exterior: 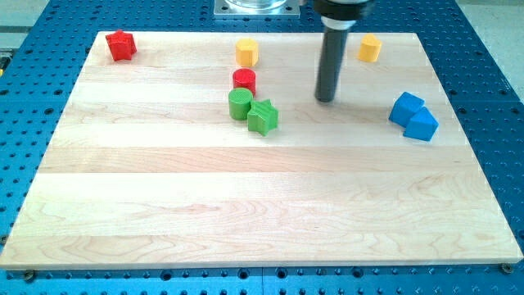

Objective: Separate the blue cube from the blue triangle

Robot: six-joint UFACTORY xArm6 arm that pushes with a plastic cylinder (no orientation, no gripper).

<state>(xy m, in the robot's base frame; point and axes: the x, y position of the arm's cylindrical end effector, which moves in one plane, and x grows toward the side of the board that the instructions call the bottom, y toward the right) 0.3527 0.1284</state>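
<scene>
- Rod position: my tip (326, 100) rests on the wooden board (246, 213) in the upper middle of the view, touching no block.
- End effector state: a plain rod with no jaws; nothing is clamped or carried.
- Task blocks: the blue cube (406, 107) and the blue triangle (422, 125) sit together near the view's right edge of the board, touching, with the cube toward the view's upper left of the triangle.
- Tip relative to task blocks: my tip stands well to the view's left of the blue pair, at about the cube's height in the view.
- Centre cluster: the red cylinder (244, 80), green cylinder (240, 105) and green star (263, 116) are grouped to the view's left of my tip.
- Upper row: a yellow block (246, 52) and a second yellow block (370, 47) lie near the view's top.
- Corner: a red star-like block (121, 45) lies at the view's top left.
</scene>
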